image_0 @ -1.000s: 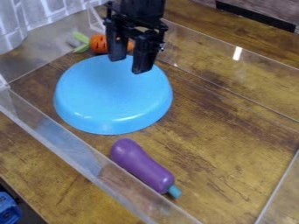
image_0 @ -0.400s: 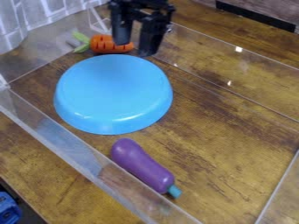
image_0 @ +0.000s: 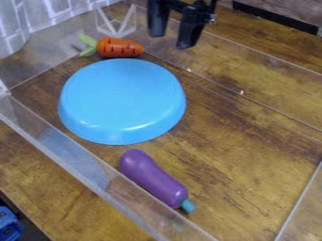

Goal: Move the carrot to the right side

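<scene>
Carrot (image_0: 119,46) lies at the back left, just behind the blue plate (image_0: 122,101); it looks light, hard and a bit slick, best pinched across its orange middle. Gripper (image_0: 178,28) hangs nearby, jaws apart, empty.

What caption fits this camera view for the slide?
End effector raised at the back; carrot lies behind blue plate, eggplant in front.

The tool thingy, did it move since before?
Yes. The tool went up and to the right, away from the carrot, past the blue plate's far edge.
</scene>
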`<state>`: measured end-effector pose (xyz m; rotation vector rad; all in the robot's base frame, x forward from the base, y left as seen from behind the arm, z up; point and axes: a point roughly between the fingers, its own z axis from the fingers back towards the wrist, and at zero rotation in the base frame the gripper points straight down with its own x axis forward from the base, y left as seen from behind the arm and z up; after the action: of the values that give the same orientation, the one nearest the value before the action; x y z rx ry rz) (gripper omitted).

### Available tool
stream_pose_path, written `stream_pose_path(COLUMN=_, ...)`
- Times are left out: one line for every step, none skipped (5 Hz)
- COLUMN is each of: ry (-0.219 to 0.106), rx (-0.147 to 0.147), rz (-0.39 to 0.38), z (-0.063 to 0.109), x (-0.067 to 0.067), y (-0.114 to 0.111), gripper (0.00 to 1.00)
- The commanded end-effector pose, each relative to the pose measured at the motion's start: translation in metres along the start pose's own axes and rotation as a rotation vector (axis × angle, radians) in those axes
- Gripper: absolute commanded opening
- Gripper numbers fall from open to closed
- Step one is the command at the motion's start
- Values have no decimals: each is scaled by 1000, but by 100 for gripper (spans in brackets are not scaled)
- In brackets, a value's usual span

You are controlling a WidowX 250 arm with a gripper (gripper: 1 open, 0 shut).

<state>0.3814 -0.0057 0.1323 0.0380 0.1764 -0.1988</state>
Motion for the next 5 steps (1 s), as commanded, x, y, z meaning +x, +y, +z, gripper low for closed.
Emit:
stream_pose_path(ry=-49, rx=32, rz=-42, z=24, x=3, y=20, gripper=100)
stream_pose_path(ry=-35, rx=37, rz=-30, z=14, x=4, y=25, gripper=100)
stream_pose_path(ry=-20, rx=38, rz=-19, z=6, x=5, y=28, gripper=0)
stream_pose_path(ry=-8, rx=47, rz=-62, z=8, x=3, y=32, gripper=0)
stream_pose_path(ry=4, rx=57, rz=-101, z=9, x=1, y=37, gripper=0)
